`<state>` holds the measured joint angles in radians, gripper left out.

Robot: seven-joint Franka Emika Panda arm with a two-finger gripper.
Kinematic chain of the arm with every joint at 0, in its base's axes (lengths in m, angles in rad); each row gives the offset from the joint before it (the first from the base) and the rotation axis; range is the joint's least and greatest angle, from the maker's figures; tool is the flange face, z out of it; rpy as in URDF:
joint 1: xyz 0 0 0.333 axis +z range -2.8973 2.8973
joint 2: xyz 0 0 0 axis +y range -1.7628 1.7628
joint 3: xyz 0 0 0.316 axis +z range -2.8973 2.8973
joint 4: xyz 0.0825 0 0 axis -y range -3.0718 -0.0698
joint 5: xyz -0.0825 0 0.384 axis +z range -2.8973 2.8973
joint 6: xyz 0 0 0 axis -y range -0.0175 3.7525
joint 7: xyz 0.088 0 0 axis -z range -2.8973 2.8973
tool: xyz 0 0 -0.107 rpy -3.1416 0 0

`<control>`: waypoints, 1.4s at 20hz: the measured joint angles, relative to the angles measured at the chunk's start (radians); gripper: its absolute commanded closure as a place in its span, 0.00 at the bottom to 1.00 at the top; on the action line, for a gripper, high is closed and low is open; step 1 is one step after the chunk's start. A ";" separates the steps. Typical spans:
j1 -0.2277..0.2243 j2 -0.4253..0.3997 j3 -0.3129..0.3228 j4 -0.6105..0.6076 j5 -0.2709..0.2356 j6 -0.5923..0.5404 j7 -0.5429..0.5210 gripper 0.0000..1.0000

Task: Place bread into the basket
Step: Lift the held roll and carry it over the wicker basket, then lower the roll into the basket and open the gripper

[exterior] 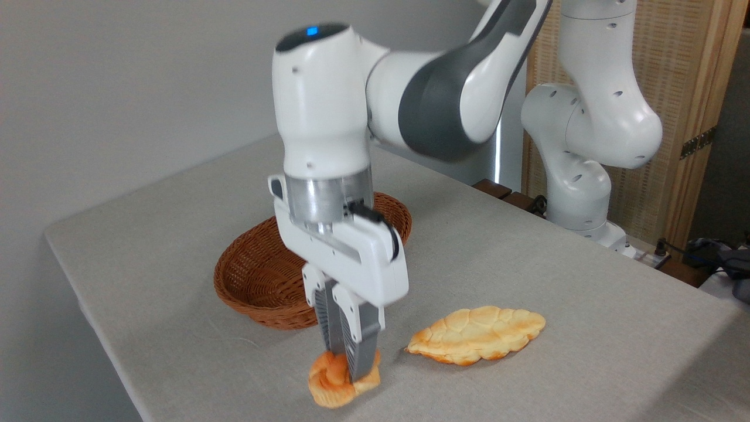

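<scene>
Grey table [527, 264], bread [335, 381] gripped.
My end effector [345, 366] clamps the bread, near the basket [258, 281] behind it.

One knotted bun [334, 381], one leaf-shaped loaf [477, 334], one wicker basket [258, 281], one table [527, 264].

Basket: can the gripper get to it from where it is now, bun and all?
Probably yes. The gripper is closed on the bun just in front of the basket; nothing lies between them, and the flat loaf sits off to the right.
</scene>
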<state>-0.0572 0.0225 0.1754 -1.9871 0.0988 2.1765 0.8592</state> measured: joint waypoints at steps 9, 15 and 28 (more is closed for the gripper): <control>-0.010 -0.046 -0.038 0.185 -0.126 -0.334 -0.001 0.62; -0.015 -0.059 -0.178 0.193 -0.199 -0.386 -0.127 0.59; -0.033 -0.015 -0.288 0.191 -0.199 -0.375 -0.261 0.32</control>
<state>-0.0898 0.0076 -0.1125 -1.7959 -0.1006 1.8011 0.5981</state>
